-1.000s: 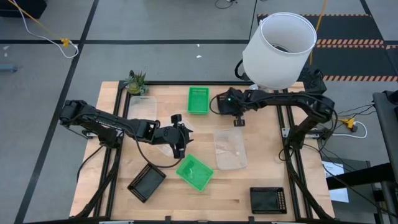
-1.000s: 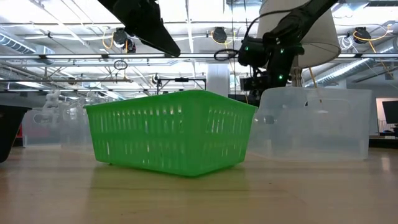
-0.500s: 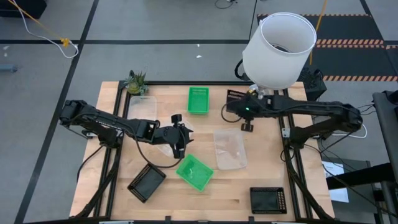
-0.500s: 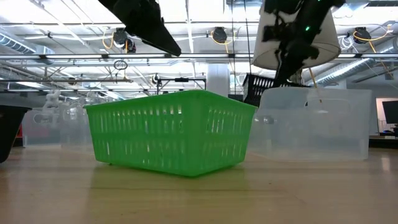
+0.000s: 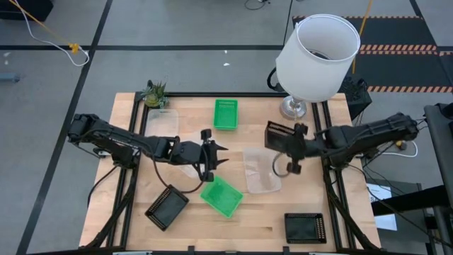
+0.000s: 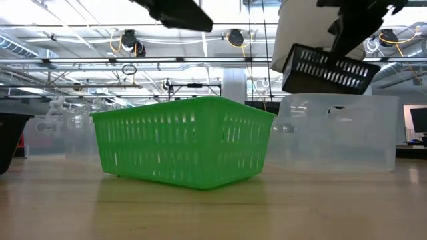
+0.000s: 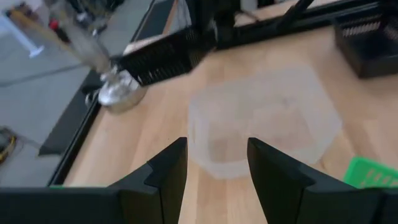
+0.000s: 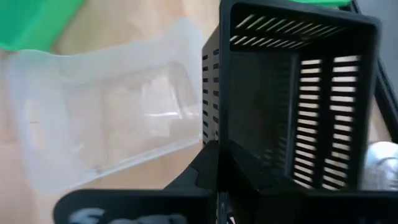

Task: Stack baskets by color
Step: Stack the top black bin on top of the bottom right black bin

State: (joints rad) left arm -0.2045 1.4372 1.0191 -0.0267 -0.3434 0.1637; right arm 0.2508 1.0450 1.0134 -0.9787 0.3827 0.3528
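My right gripper is shut on a black slotted basket, held in the air over the far right of a clear basket that lies on the table. My left gripper hangs open and touches nothing, above the table just beyond a tilted green basket. In its wrist view the open fingers frame the clear basket. A second green basket sits at the far middle. Two more black baskets rest near the front edge. Another clear basket lies at the far left. My right gripper pinches one side wall of the black basket between its two fingers, near the rim, coming at it from the table's right and slanting down. The basket is lifted clear of the table and hangs tilted, its open side turned toward my wrist.
A large white lampshade on a metal foot stands at the far right corner, close to my right arm. A small potted plant is at the far left corner. Bare wood lies along the near middle edge.
My right gripper, shut on the black basket, has drawn back from beside the far green basket toward the table's right and near side, rising and rolling. The basket has come up clear of the table and now tilts above the clear basket. My left gripper has tipped upward.
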